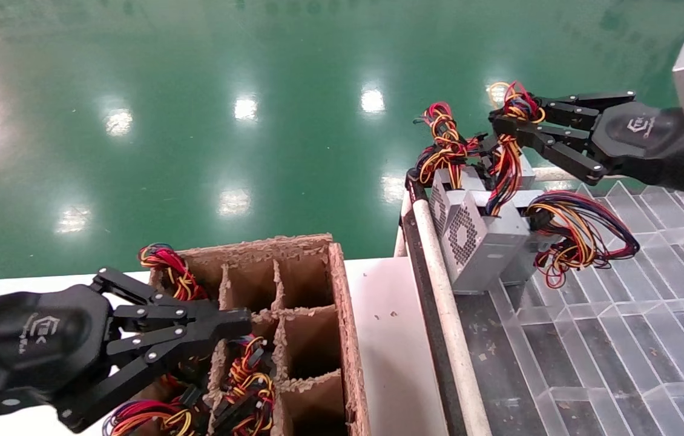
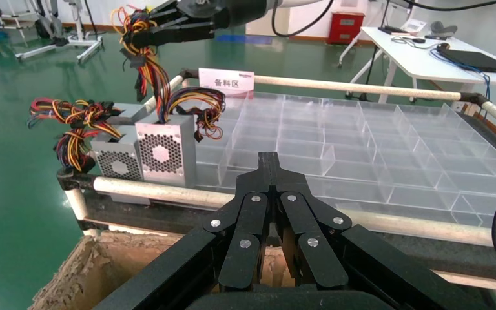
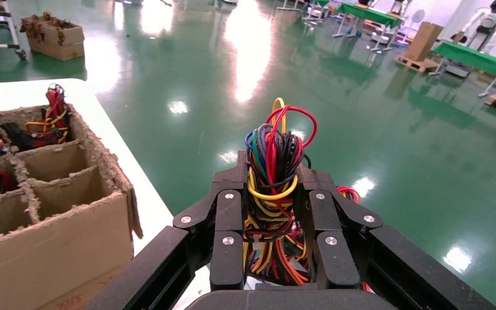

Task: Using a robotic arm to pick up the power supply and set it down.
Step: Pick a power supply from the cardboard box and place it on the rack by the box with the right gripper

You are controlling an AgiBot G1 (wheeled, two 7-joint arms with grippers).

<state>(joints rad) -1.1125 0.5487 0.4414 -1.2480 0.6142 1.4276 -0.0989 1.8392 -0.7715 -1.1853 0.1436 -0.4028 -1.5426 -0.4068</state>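
Note:
The power supply (image 1: 482, 242) is a silvery metal box with a perforated face, standing at the far-left corner of a clear divided tray (image 1: 620, 315). Its tied bundle of red, yellow and black wires (image 1: 506, 160) runs up into my right gripper (image 1: 502, 118), which is shut on the bundle's top. The right wrist view shows the bundle (image 3: 272, 161) pinched between the fingers (image 3: 229, 213). The left wrist view shows the same box (image 2: 165, 152) under the right gripper (image 2: 134, 35). Whether the box rests on the tray I cannot tell. My left gripper (image 1: 244, 320) is shut and empty over a cardboard box (image 1: 342, 303).
A second grey unit (image 1: 443, 203) with its own wire bundle stands beside the power supply. Behind it is a box with looping purple-yellow wires (image 1: 584, 227). A white rail (image 1: 448, 315) edges the tray. The cardboard box's cells hold more wired units (image 1: 245, 381). Beyond lies green floor.

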